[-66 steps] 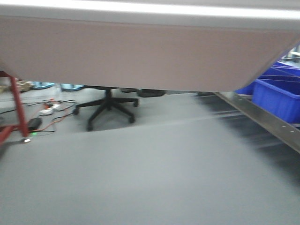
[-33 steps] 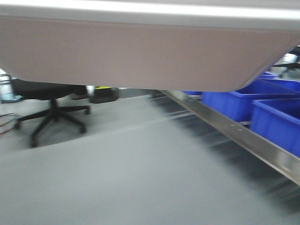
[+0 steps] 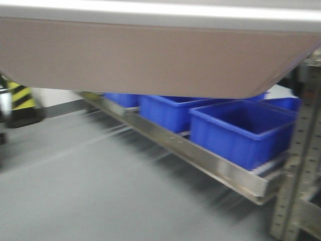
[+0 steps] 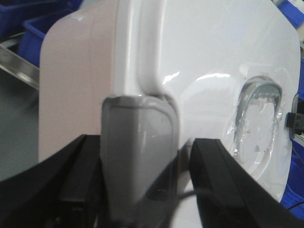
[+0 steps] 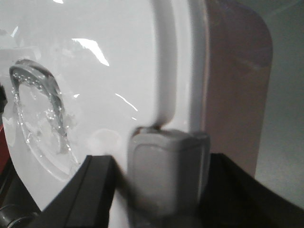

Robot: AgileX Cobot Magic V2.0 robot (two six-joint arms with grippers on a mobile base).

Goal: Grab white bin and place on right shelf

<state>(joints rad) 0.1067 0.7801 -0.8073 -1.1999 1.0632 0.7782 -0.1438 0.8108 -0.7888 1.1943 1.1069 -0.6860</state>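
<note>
**Front-facing view: white bin [image 3: 150, 60] carried high, short of the right shelf [image 3: 210, 163]**

The tub hangs above the floor, up and to the left of the shelf's steel beam, and does not touch it. Blue crates [image 3: 235, 128] fill the level behind that beam, so I'd guess the height is meant to clear them. The left pincer [image 4: 142, 147] and the right pincer [image 5: 164, 166] are each clamped on a grey latch [image 4: 137, 118] at opposite ends of the bin. That grip holds the load level.

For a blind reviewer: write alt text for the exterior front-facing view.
The white bin, very close to the camera, fills the top of the frame. Below it the right shelf, steel-fronted, runs diagonally and carries blue crates above a grey floor. The picture is blurred.
</note>
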